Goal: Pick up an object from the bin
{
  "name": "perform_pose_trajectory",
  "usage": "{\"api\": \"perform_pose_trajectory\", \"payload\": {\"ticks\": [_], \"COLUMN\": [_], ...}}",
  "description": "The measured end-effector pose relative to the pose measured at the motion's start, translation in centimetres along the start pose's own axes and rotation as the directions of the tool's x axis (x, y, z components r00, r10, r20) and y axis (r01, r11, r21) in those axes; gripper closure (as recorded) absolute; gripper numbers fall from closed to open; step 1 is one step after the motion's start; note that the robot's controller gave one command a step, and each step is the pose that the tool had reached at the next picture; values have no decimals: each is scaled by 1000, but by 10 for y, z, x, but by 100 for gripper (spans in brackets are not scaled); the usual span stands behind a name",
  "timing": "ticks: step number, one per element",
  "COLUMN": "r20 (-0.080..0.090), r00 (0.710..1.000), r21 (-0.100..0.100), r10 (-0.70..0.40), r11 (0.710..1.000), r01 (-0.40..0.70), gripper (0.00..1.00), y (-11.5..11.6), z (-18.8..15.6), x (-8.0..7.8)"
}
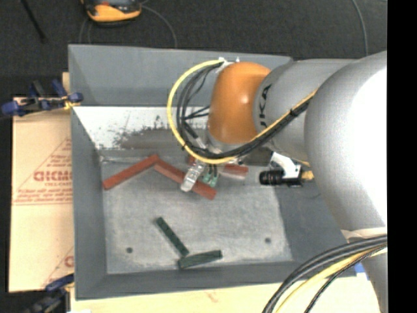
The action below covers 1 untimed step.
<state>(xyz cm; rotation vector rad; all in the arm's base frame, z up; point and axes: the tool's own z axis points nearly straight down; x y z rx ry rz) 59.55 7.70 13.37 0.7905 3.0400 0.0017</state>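
My gripper (197, 177) pokes out below the arm's orange cover, near the middle of the bin's back half. It is down on the right arm of a flat red angled piece (133, 171), whose two arms meet in a bend left of the gripper. A short reddish bar (235, 170) lies just right of the gripper, partly under the arm. Whether anything is between the jaws stays hidden.
A dark green angled piece (172, 237) lies toward the bin's front, well apart from the gripper. The arm and its cables cover the bin's right back part. Dark speckles mark the sloped back wall.
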Motion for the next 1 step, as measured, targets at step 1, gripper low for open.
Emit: {"api": "perform_pose_trajectory", "payload": {"ticks": [1], "r20": [3], "r00": [1000], "r21": [-2], "r10": [-1], "r11": [1000], "r01": [1], "gripper": [100], "y": [0], "z": [-13], "x": [0]}}
